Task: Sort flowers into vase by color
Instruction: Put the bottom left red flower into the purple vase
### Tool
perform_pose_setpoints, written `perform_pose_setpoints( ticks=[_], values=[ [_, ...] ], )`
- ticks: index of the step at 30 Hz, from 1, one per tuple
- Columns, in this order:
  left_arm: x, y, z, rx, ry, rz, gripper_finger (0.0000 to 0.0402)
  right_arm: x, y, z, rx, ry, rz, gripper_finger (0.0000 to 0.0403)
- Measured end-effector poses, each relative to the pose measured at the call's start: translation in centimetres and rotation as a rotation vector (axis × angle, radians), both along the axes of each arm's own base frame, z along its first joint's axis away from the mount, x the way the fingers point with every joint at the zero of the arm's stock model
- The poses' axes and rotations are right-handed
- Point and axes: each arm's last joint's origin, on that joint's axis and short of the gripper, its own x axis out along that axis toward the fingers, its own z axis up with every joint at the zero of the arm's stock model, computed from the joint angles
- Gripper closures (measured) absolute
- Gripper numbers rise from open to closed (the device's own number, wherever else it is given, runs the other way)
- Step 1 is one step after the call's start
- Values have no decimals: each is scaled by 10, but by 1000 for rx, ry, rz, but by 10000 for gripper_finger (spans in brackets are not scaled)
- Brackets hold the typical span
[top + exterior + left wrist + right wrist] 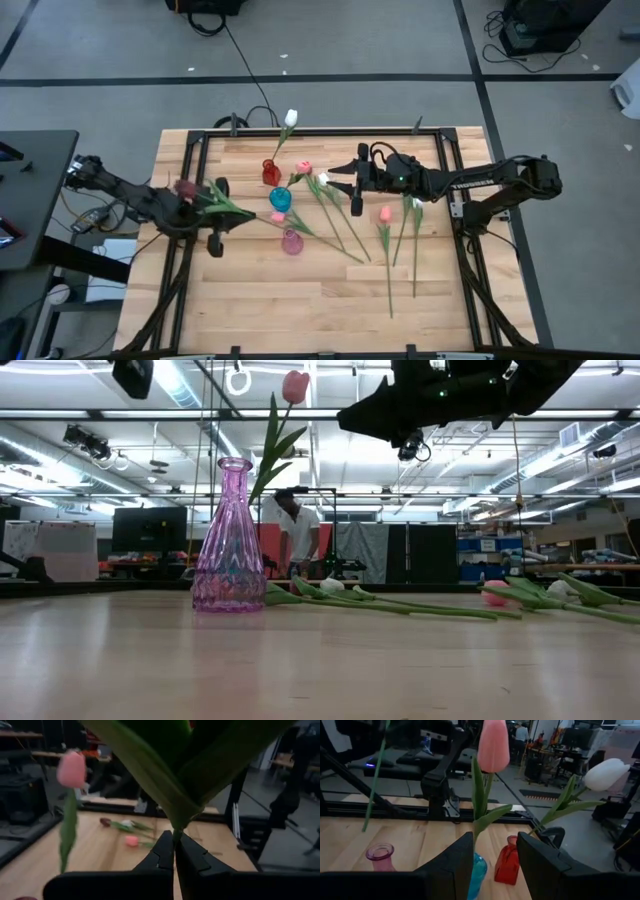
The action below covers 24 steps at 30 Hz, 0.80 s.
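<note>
A grey floor (330, 40) crossed by dark tape lines is seen around the wooden table (300, 310). Long ceiling lights (90, 420) are hung over the room, where dark curtains (400, 552) and a person (297, 530) are seen behind.

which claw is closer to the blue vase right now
Left. The right claw hangs open farther from the blue vase, which shows between its fingers in its wrist view. The left claw sits nearer on the vase's other side, shut on a maroon flower.
</note>
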Motion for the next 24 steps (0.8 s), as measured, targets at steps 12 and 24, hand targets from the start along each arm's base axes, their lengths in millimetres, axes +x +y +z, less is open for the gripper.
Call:
perform_pose_setpoints(
  ticks=[12, 24],
  values=[
    [15, -1, -1, -17, 128, 47, 394, 0, 3, 0, 1, 0, 59, 242],
    [29, 9, -14, -47, 256, 63, 394, 1, 5, -2, 20, 20, 66, 243]
  ],
)
